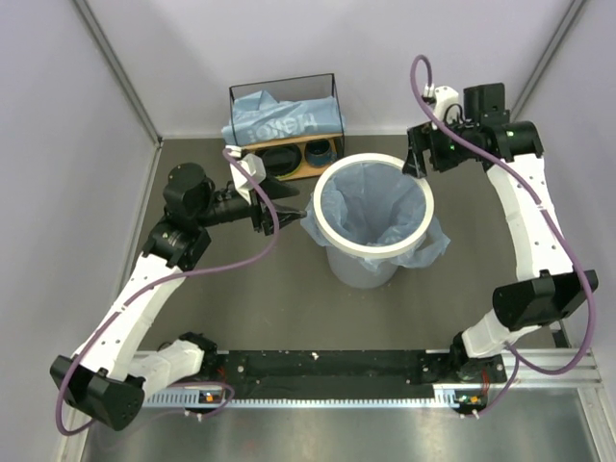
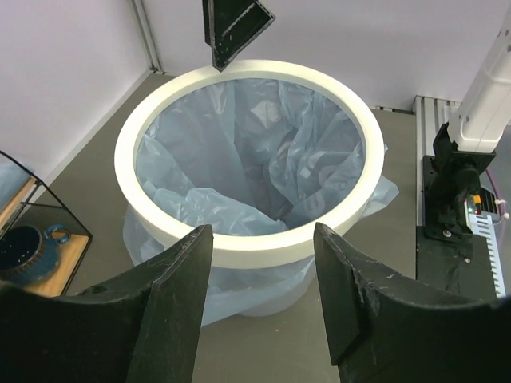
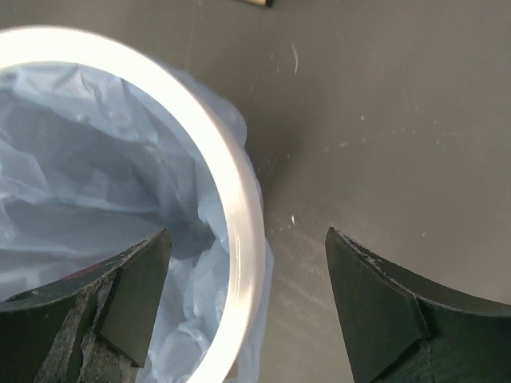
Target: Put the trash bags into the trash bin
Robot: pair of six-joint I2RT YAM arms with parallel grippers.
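A light-blue trash bag (image 1: 371,207) lines the trash bin (image 1: 361,271) at mid-table, its edges spilling out beneath the white ring (image 1: 373,160). A second trash bag (image 1: 279,120) lies on the wire shelf (image 1: 300,173) behind. The left gripper (image 2: 262,239) hangs beside the bin's left rim, jaws parted, empty. The right gripper (image 3: 247,239) hovers over the far-right rim, spread wide, gripping nothing.

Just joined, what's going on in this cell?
One light-blue trash bag already sits inside the trash bin, its edges spilling out under the white ring. The left gripper and right gripper hover open and empty at opposite sides of the rim. A second blue bag with white lettering lies on the wire-framed shelf behind the bin.
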